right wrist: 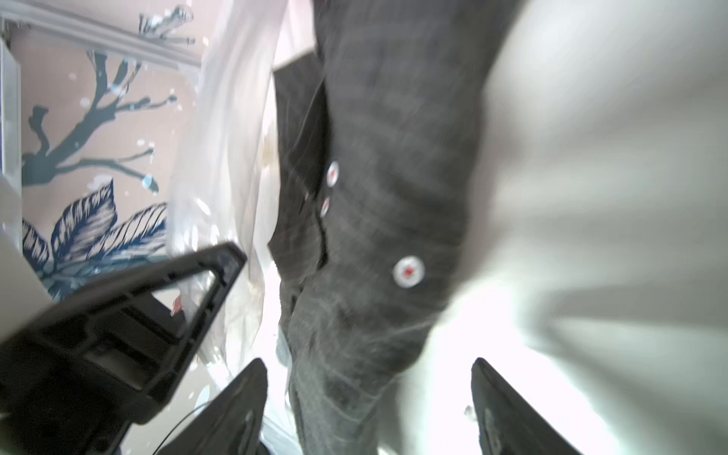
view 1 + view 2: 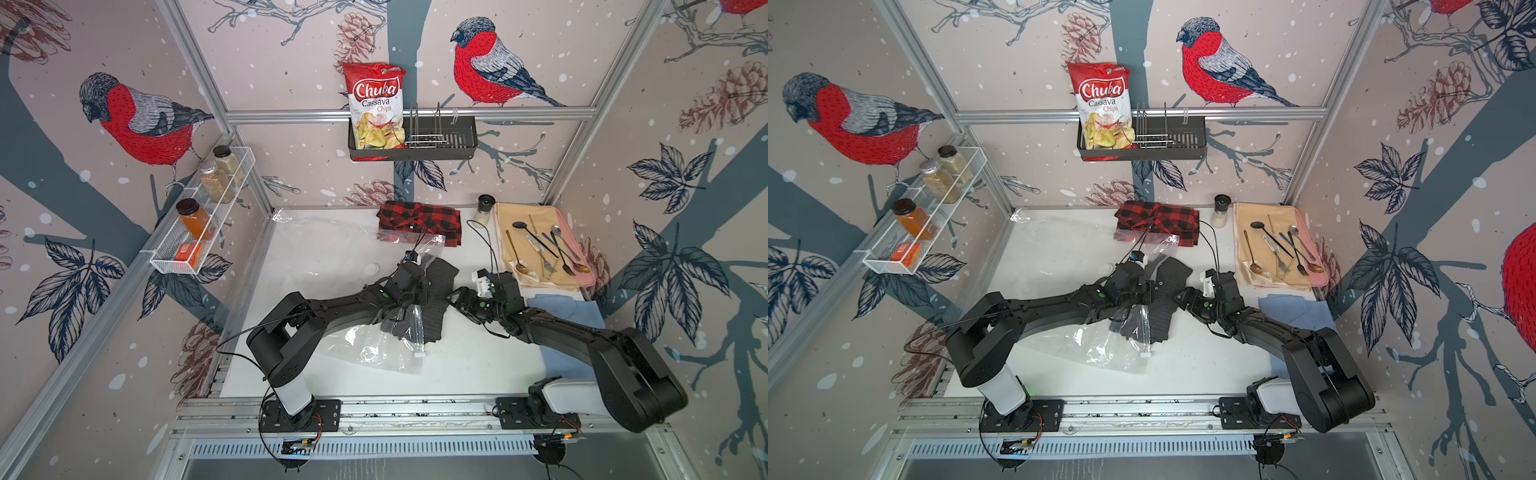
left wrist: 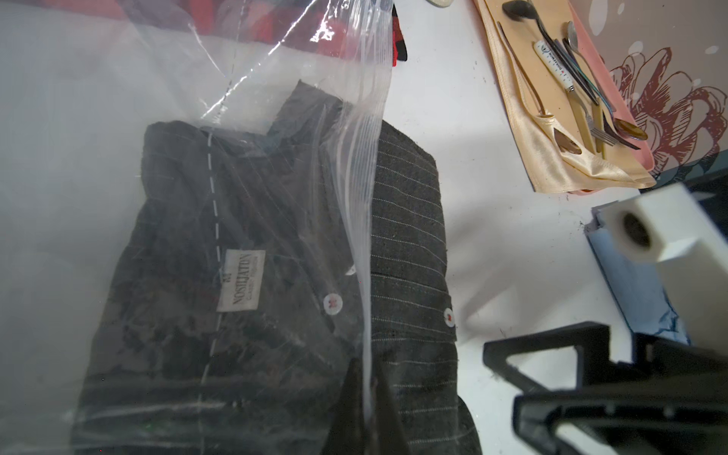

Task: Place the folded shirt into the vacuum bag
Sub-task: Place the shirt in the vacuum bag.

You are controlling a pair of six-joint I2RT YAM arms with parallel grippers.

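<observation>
Left hand (image 3: 365, 390) pinches the vacuum bag (image 3: 275, 78) by its zip edge, folded shirt (image 3: 409, 236) partly inside; right hand (image 1: 368, 362) gapes empty.

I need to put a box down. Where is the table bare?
Front middle of the table, between the vacuum bag and the right arm. Crowded: the bag covers the left, cutlery mat and blue cloth the right.
</observation>
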